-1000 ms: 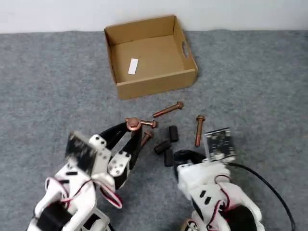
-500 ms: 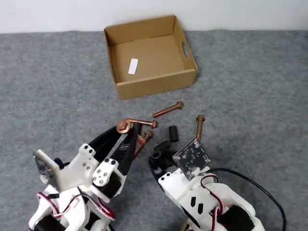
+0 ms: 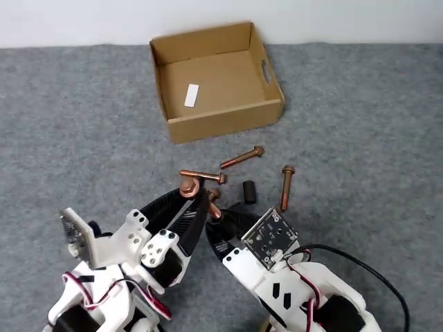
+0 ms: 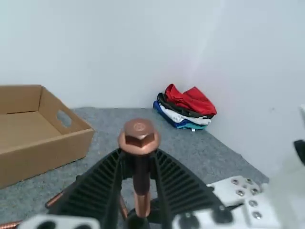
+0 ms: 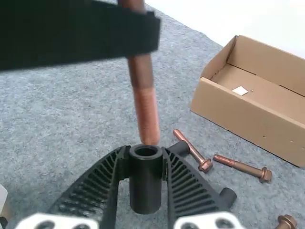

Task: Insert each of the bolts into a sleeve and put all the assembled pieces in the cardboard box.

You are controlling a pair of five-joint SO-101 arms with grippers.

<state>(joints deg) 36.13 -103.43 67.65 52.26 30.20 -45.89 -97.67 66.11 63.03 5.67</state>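
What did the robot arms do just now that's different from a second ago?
The right gripper, holding a sleeve, swung left toward the left gripper, so the sleeve now sits at the tip of the bolt that gripper holds. The cardboard box and the loose bolts stayed put.

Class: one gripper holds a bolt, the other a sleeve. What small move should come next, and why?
Probably ease the copper hex-head bolt in the left gripper down into the black cylindrical sleeve in the right gripper: its tip sits about at the sleeve's mouth.
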